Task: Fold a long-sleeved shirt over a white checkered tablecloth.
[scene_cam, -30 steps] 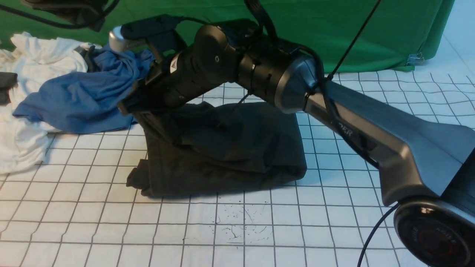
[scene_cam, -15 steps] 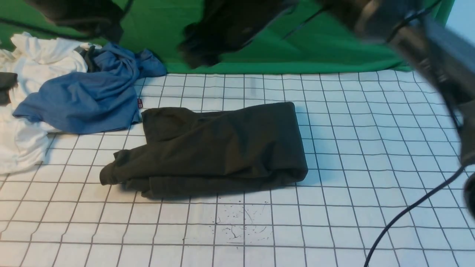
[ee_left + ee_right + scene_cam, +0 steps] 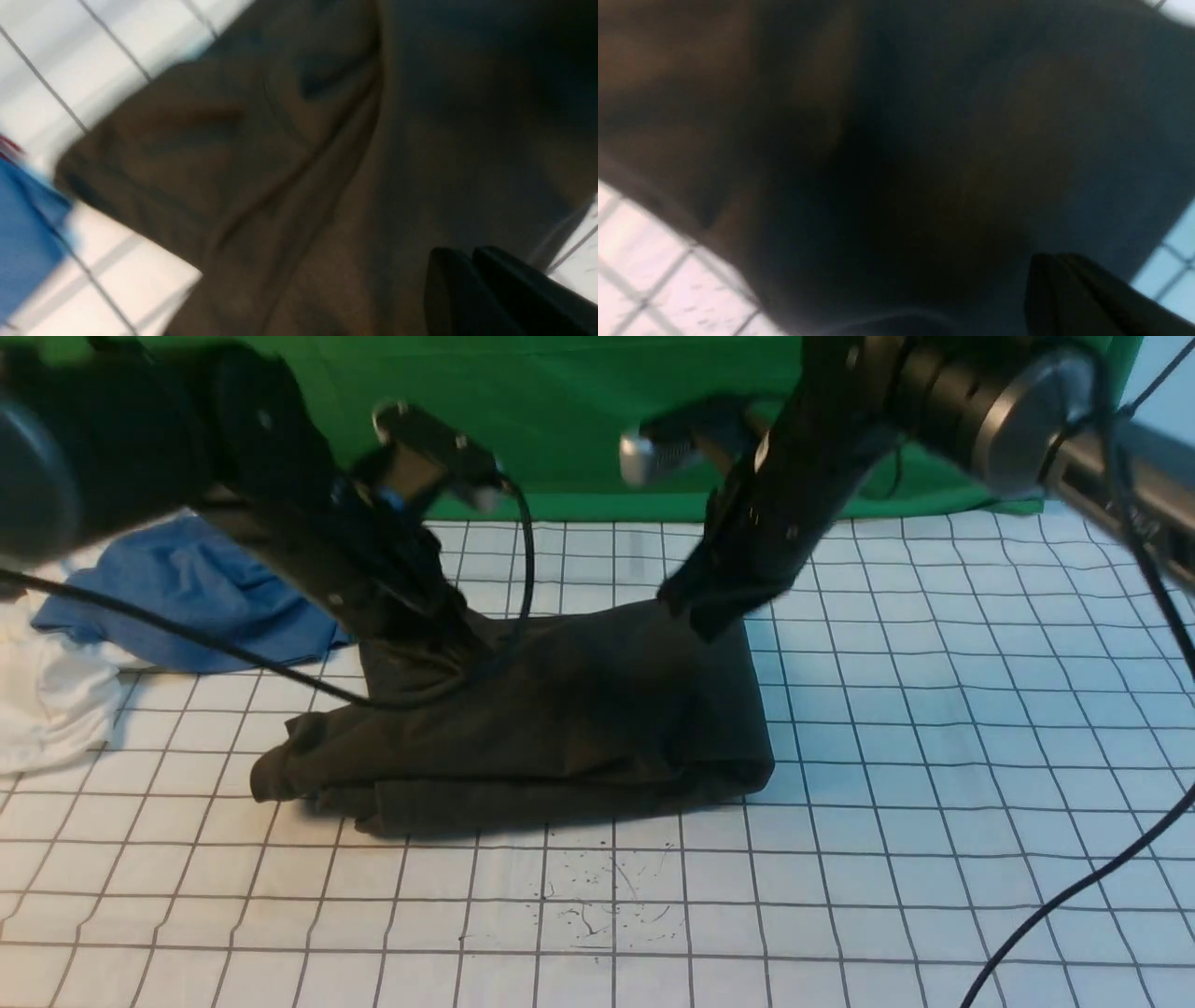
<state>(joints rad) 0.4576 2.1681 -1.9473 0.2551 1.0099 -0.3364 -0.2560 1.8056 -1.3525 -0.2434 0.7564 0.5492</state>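
A plain green backdrop cloth [image 3: 579, 429] is hanging across the far side, and a broad white checkered tablecloth [image 3: 934, 728] is covering the counter, with a few ink specks [image 3: 607, 905] showing near its front. The very dark charcoal long-sleeved shirt [image 3: 579, 728] is lying folded into a rough rectangle at the middle of the tablecloth, with one bunched end sticking out to the left.

The left arm is reaching down and inward from the upper left. Its left gripper [image 3: 448, 621] is above the left part of the shirt with the fingers drawn together. The right arm is slanting down from the upper right, and the right gripper [image 3: 695, 607] is above the far right corner, also closed.

Both wrist views are blurring into dark fabric. The left arm is hiding part of a crumpled blue shirt [image 3: 205, 597]. A white garment [image 3: 47, 709] is running off the left edge. The neck label is not showing.
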